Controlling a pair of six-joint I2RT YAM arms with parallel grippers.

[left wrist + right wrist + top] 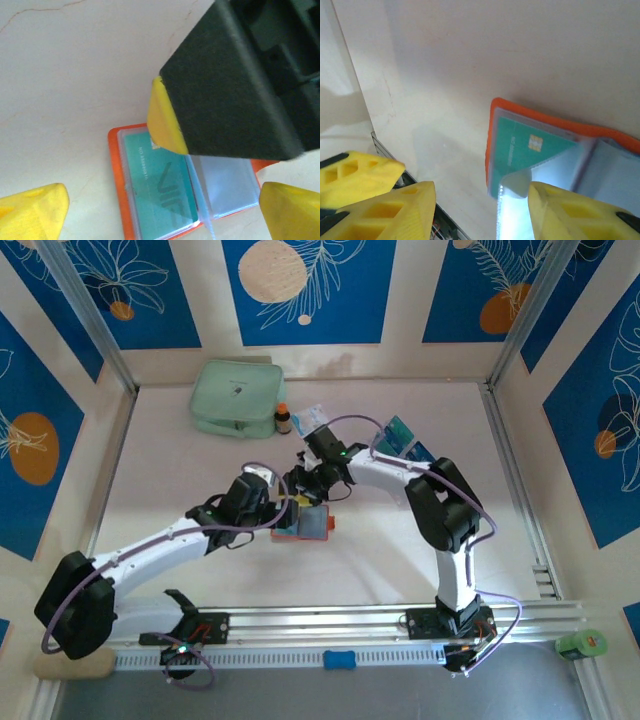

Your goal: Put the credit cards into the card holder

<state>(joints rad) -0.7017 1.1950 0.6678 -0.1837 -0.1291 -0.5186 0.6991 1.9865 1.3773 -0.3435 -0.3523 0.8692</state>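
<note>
Lying open, card holder [114, 175] contains teal card [160, 185].

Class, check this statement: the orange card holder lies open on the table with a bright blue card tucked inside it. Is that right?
Not quite. The card tucked inside is teal-green, not bright blue, as the left wrist view shows. The rest holds: the orange card holder lies open on the table.

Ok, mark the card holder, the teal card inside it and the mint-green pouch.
card holder [119, 175]: left wrist view, on its orange left border.
teal card [160, 185]: left wrist view, middle of its face, under the clear pocket.
mint-green pouch [235, 395]: top external view, centre of its top.
</note>
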